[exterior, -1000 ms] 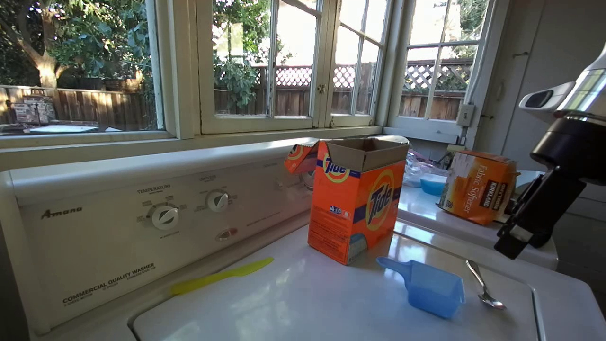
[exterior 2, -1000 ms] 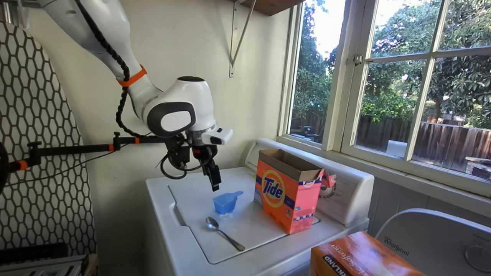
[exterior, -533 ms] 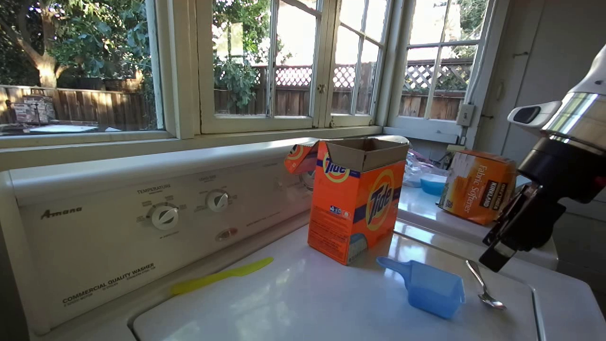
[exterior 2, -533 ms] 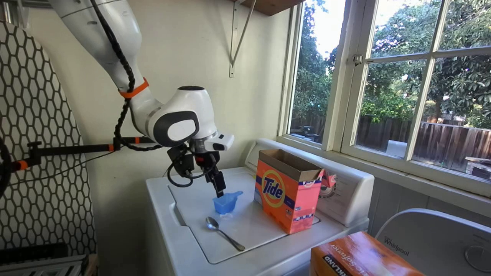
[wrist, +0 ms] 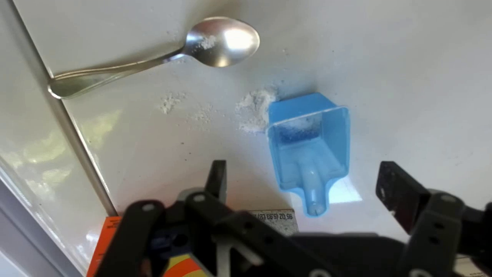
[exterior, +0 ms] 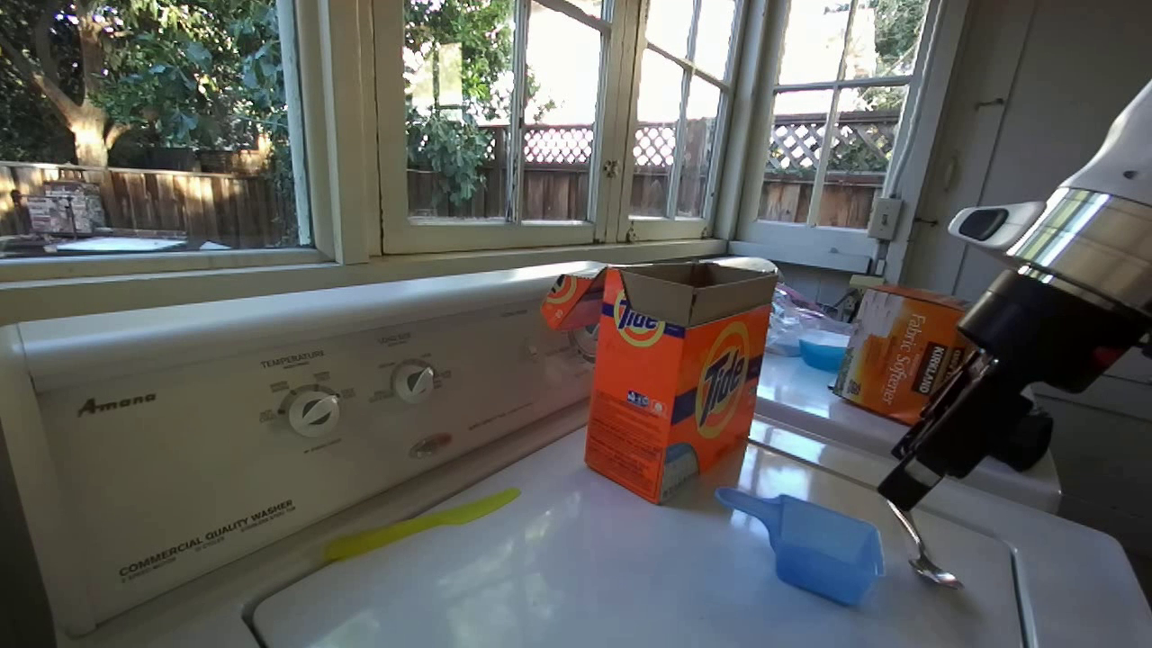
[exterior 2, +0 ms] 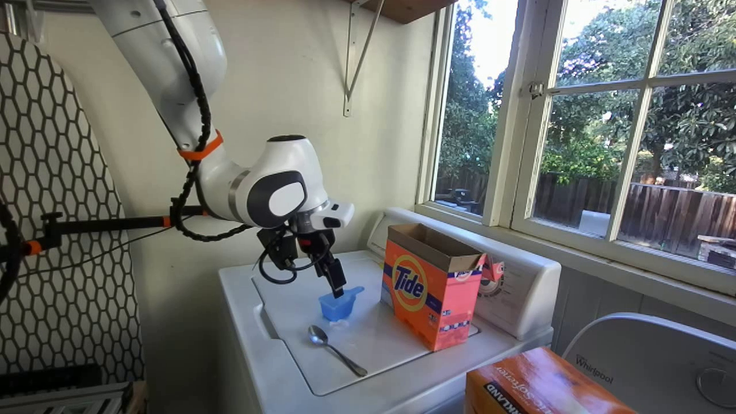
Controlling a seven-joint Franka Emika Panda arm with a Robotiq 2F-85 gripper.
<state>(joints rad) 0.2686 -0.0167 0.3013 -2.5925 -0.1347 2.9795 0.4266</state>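
Note:
My gripper is open and empty, its fingers wide apart in the wrist view. The handle of a blue plastic scoop shows between the fingers, untouched. The scoop lies on the white washer lid, with white powder inside and beside it. A metal spoon with some powder in its bowl lies near it. In both exterior views the gripper hangs tilted above the lid, near the scoop and spoon. An open orange Tide box stands upright beside the scoop.
A yellow-green knife-like utensil lies by the washer's control panel. An orange fabric softener box stands on the neighbouring machine, with a blue container and a plastic bag behind. Windows line the wall behind the washer.
My gripper has moved down and toward the scoop, tilting a little more. The scoop, spoon and boxes have not moved.

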